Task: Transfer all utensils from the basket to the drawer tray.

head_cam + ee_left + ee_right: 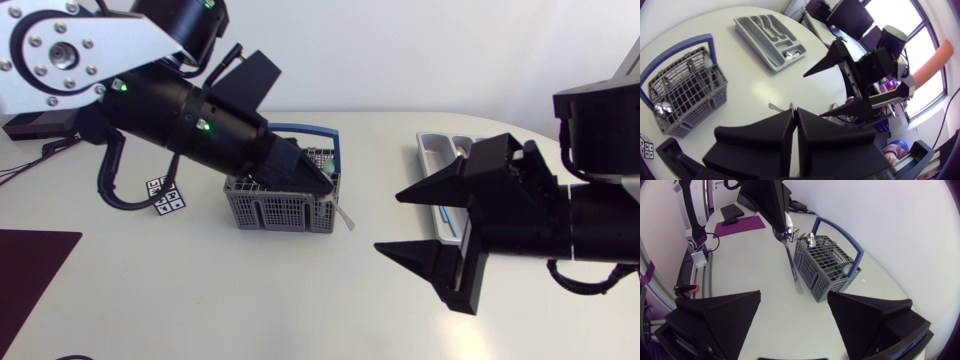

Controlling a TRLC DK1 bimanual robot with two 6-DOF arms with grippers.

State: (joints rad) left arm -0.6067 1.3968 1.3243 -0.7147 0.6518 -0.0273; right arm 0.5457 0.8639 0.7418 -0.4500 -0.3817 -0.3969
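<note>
Pinching the utensil (790,266) in clenched left fingers (765,136) beside the basket (280,208), best steadying it toward released right fingers (720,320).

- Marker cube (166,195) — a small white cube printed with black-and-white square code patterns. It stands on the table (250,300), just beside the basket (283,203). The same cube (645,146) shows partly in the left wrist view.
- Letters, digits, brand marks — none legible.
</note>
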